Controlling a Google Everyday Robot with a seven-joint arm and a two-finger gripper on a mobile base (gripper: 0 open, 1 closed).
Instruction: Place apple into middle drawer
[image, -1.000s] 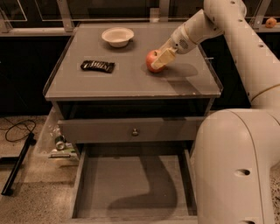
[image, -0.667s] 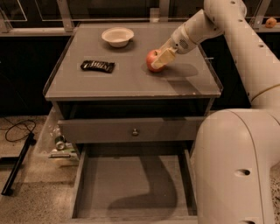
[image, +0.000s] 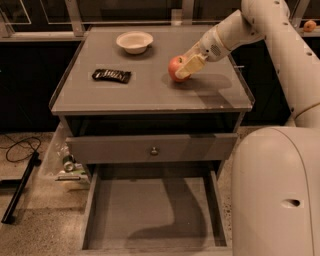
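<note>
The arm has shifted slightly since the earlier frame: gripper (image: 183, 70) and apple (image: 173, 68) are at nearly the same spot, just above the cabinet top (image: 150, 97). Gripper rests against the apple's right side, touching it; it is clamped, not slack. Arm (image: 260, 22) reaches in from the upper right, wrist angled down and to the left toward the fruit. Robot's white body (image: 275, 195) fills the lower right.

Apple is held just above the grey top, right of centre. White bowl (image: 134, 41) sits near the back edge, nothing seen in it. Dark wrapped bar (image: 112, 75) lies flat on the left side, well apart from the apple.

Knobbed drawer (image: 154, 149) below the top is slightly out. Middle drawer (image: 135, 210) beneath it is pulled far out, floor bare. Speckled floor carries a cable (image: 17, 150) at left.
</note>
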